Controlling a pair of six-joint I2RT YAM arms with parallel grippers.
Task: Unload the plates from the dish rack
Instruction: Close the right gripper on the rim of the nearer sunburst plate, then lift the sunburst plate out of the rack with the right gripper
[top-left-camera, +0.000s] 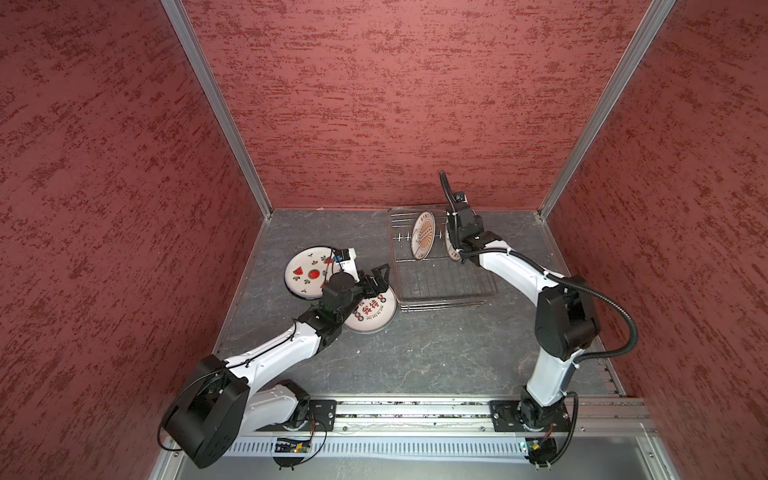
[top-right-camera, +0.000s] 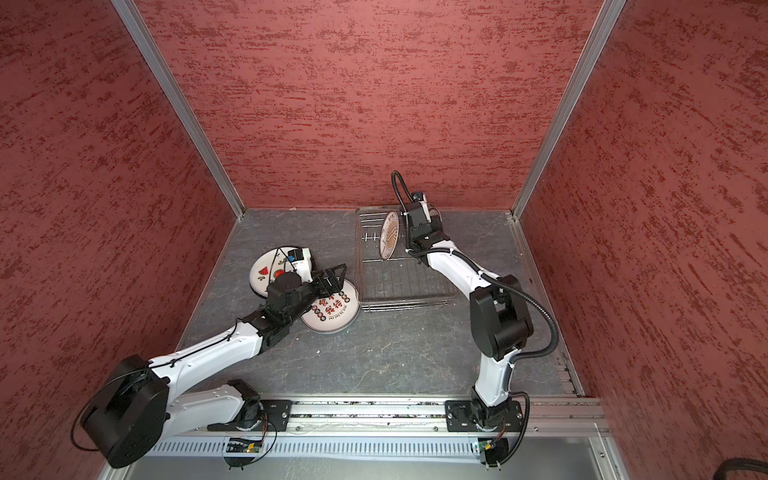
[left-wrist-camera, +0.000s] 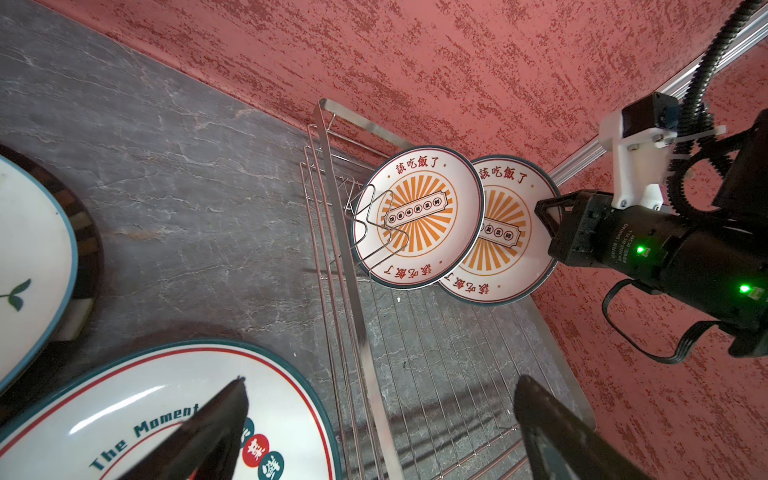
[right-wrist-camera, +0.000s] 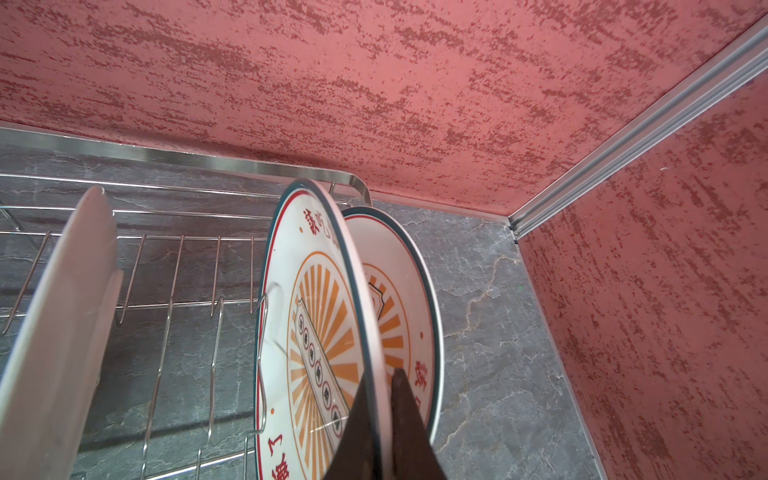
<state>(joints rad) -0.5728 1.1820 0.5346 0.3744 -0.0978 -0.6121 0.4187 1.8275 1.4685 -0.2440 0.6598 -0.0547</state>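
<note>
Dish rack (top-left-camera: 446, 286) sits back-right on table (top-left-camera: 436, 353), long axis front-to-back. 3 sunburst plates (left-wrist-camera: 417, 216) stand on edge in it, faces leftward. Right gripper (right-wrist-camera: 380, 374) is clamped on middle sunburst plate (right-wrist-camera: 316, 332) at its rim. Left gripper (left-wrist-camera: 382, 380), jaws wide, hovers over flat red-character plate (top-left-camera: 372, 313) beside watermelon plate (top-left-camera: 305, 270).

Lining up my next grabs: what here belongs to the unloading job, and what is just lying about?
Belongs to the job:
rack; gripped plate in the shut right gripper; other standing plates; unloaded plates flat on the table; open left gripper.

Just lying about:
white speck on the table.
</note>
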